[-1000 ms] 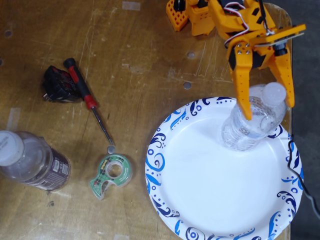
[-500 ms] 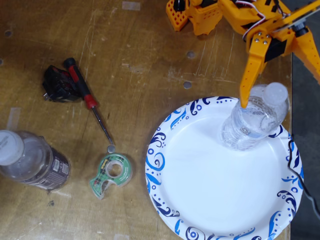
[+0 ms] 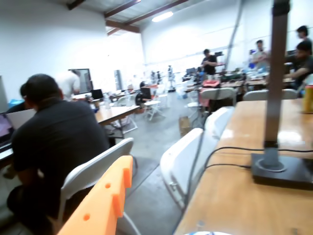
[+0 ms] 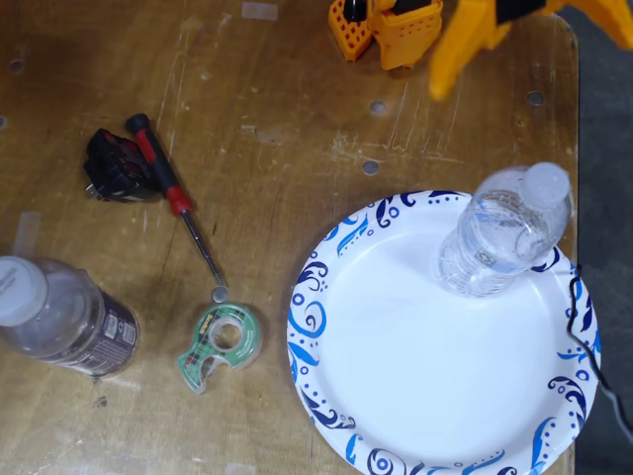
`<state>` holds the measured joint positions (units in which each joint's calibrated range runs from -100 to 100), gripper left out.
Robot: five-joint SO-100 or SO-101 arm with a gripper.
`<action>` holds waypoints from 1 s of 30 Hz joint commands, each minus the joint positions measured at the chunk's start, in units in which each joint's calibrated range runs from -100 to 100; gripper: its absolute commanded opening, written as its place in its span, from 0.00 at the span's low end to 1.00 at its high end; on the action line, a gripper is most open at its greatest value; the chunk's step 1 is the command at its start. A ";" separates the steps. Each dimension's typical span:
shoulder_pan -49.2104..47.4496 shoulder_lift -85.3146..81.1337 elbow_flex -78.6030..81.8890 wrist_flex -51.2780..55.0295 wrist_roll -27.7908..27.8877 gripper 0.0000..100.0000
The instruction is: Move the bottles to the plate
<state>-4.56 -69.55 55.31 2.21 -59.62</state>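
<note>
Wooden table [image 4: 277, 89] fills fixed view, scratched.
Plate [image 4: 396, 396], white with blue swirl rim, sits at lower right, near table's right edge.
Clear bottle [image 4: 504, 233] with white cap stands upright on plate, upper right part, just inside rim.
Second bottle [image 4: 59, 322], dark label, white cap, at far left edge of table, well apart from plate, not on it.
Orange arm at top edge of fixed view; gripper [image 4: 465, 45] blurred and cropped, holds nothing visible, open.
Wrist view points out across a room, only one orange finger [image 3: 105, 205] in frame at bottom left, nothing near it.
Green tape dispenser [image 4: 220, 341] just left of plate, not touching.
Red-handled screwdriver [image 4: 173, 198] lies diagonally above it, handle beside a black adapter [image 4: 117, 168].
</note>
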 commanded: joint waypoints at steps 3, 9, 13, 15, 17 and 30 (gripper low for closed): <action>26.28 -4.82 -7.11 12.67 0.31 0.49; 45.04 1.59 -6.66 8.49 4.12 0.49; 46.88 12.30 -6.48 -3.52 8.24 0.49; 46.55 18.45 -6.39 -9.26 8.82 0.49; 46.66 25.53 -6.84 -14.66 8.50 0.49; 47.95 71.65 -32.33 -39.81 8.56 0.49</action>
<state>42.39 -4.87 33.09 -36.34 -51.19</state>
